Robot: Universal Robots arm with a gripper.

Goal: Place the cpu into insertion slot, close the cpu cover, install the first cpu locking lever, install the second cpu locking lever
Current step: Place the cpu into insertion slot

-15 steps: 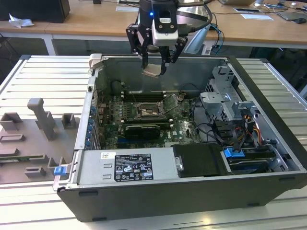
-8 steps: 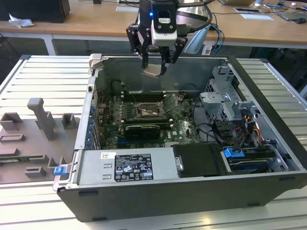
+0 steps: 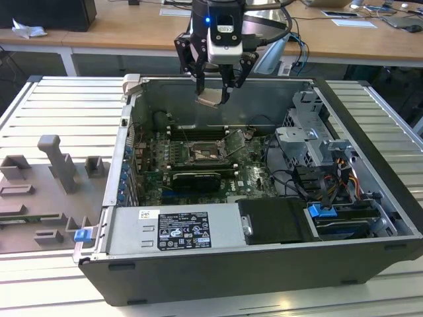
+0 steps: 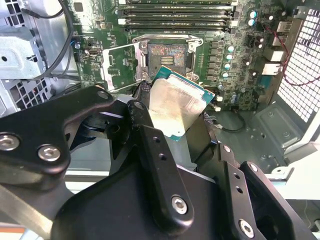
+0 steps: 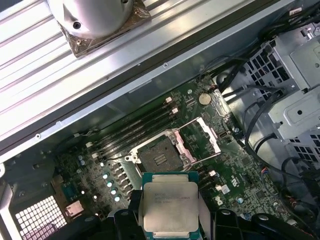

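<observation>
Above the open computer case (image 3: pixel 198 281), the gripper (image 3: pixel 213 98) hangs in the air. Its fingers (image 4: pixel 150 145) are pulled in tight on the cpu (image 4: pixel 172 107) and pinch it by two sides.

Down in the case lies a green board (image 3: pixel 258 175). On it sit the long thin memory slots (image 3: pixel 198 129), a long black card (image 3: pixel 195 179) and the insertion slot (image 3: pixel 205 154) between them. A grey box (image 3: pixel 175 231) with a label fills the near side of the case. A metal cage (image 3: pixel 310 135) and a bunch of wires (image 3: pixel 334 178) sit at the exterior view's right.

The cpu cover (image 5: pixel 200 137) is swung off the slot to one side, so the slot's dark middle shows. The cover looks like it leans up on its hinge, but that is hard to tell.

The cpu is a small flat square. Its top is pale silver and its edge is blue-green. It is held tilted, well above the slot and not touching the board.
</observation>
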